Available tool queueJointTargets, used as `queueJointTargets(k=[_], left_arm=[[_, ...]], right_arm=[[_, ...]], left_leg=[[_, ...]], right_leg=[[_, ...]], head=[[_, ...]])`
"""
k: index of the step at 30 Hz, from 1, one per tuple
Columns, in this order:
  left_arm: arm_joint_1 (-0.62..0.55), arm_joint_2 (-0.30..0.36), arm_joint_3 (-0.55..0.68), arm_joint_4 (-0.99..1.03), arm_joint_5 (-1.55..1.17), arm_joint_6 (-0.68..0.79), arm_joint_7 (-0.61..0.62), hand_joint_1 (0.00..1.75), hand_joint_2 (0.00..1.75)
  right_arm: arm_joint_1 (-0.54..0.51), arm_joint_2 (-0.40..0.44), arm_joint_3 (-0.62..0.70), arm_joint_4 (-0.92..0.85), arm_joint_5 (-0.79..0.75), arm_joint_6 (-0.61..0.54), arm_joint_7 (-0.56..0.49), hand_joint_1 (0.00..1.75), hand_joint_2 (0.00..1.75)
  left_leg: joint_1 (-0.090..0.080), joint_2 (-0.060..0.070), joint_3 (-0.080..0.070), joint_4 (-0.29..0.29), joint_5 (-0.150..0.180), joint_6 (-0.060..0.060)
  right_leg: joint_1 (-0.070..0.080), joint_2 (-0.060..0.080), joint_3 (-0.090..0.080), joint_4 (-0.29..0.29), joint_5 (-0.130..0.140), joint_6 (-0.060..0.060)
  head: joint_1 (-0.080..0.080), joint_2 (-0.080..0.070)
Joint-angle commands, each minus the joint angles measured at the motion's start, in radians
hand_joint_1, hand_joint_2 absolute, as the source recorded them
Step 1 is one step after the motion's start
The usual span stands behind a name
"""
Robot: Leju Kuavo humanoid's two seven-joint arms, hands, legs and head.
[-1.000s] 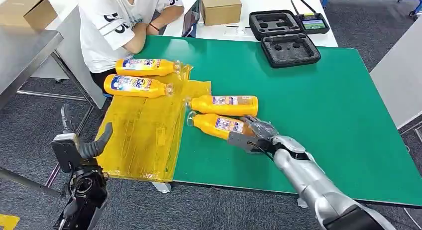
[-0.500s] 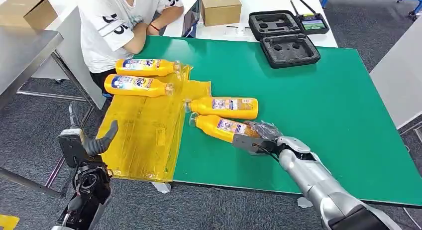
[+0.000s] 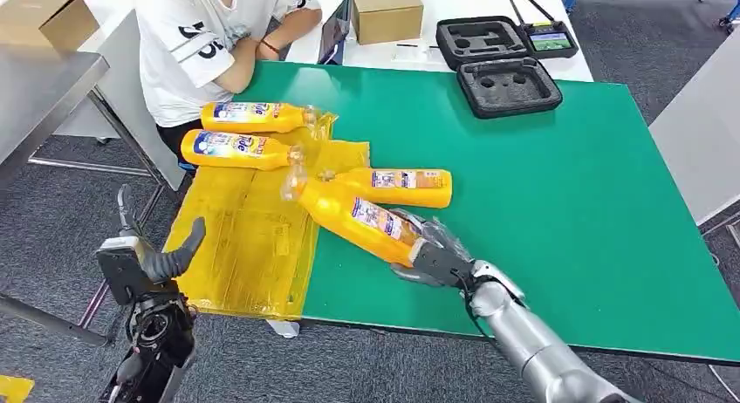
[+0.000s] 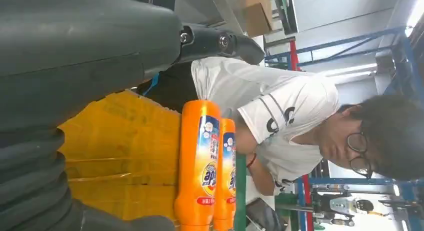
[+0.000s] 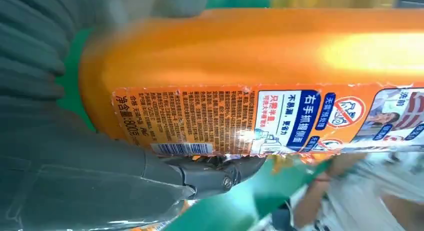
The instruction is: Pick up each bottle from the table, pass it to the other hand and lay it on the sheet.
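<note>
Right hand [image 3: 428,256] gripping tilted bottle [image 3: 353,214] (base end), left hand [image 3: 150,262] open

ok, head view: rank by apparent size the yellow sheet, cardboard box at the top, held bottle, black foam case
1. yellow sheet, clearly largest.
2. held bottle in the right hand, and black foam case: similar in area, and the raised bottle is nearer the camera, so not ranked.
3. cardboard box, smallest as seen, though farthest and cut by the frame edge.

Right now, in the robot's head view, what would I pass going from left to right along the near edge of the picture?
Left hand → yellow sheet → held bottle → right hand → bare green table.
</note>
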Motion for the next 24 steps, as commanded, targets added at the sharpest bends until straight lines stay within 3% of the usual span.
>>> queueJointTargets(k=[1, 7, 10, 12, 18, 24], left_arm=[[0.066, -0.021, 0.035, -0.118, 0.044, -0.037, 0.002, 0.00, 1.75], [0.087, -0.018, 0.031, -0.163, 0.079, -0.075, 0.005, 0.00, 1.75], [0.156, -0.011, 0.002, -0.288, 0.167, -0.196, 0.049, 0.00, 1.75], [0.180, -0.009, -0.066, -0.316, 0.244, -0.329, 0.143, 0.00, 1.75], [0.110, 0.001, -0.240, -0.203, 0.316, -0.487, 0.251, 0.00, 1.75], [0.095, 0.010, -0.277, -0.169, 0.349, -0.533, 0.288, 0.00, 1.75]], right_arm=[[0.022, 0.069, -0.075, -0.040, -0.090, -0.047, -0.061, 1.75, 1.75], [0.033, 0.080, -0.091, -0.041, -0.115, -0.074, -0.066, 1.75, 1.75], [0.056, 0.099, -0.106, -0.028, -0.141, -0.080, -0.068, 1.75, 1.75], [0.062, 0.112, -0.111, -0.008, -0.152, -0.094, -0.078, 1.75, 1.75], [0.078, 0.172, -0.035, -0.009, -0.182, -0.072, -0.078, 1.75, 1.75], [0.076, 0.195, 0.003, 0.006, -0.185, -0.070, -0.078, 1.75, 1.75]], left_leg=[[0.000, 0.003, 0.002, 0.001, -0.002, 0.001], [0.000, 0.000, 0.003, 0.001, -0.002, 0.001], [0.000, 0.002, 0.002, 0.000, -0.002, 0.000], [0.000, 0.002, 0.004, 0.001, -0.003, 0.001], [0.000, -0.001, 0.003, 0.000, -0.002, 0.001], [0.000, -0.001, 0.001, -0.001, -0.001, 0.000]], right_leg=[[0.000, 0.002, 0.002, 0.000, -0.001, -0.001], [0.000, -0.001, 0.003, 0.000, -0.002, -0.002], [0.000, 0.001, 0.002, 0.000, -0.001, -0.001], [0.001, 0.001, 0.004, -0.001, -0.002, -0.002], [0.000, -0.002, 0.003, 0.000, -0.002, -0.002], [0.000, -0.001, 0.000, -0.001, -0.001, -0.001]], head=[[0.000, 0.000], [0.000, 0.000], [-0.001, 0.000], [-0.001, 0.000], [-0.001, 0.000], [-0.001, 0.000]])
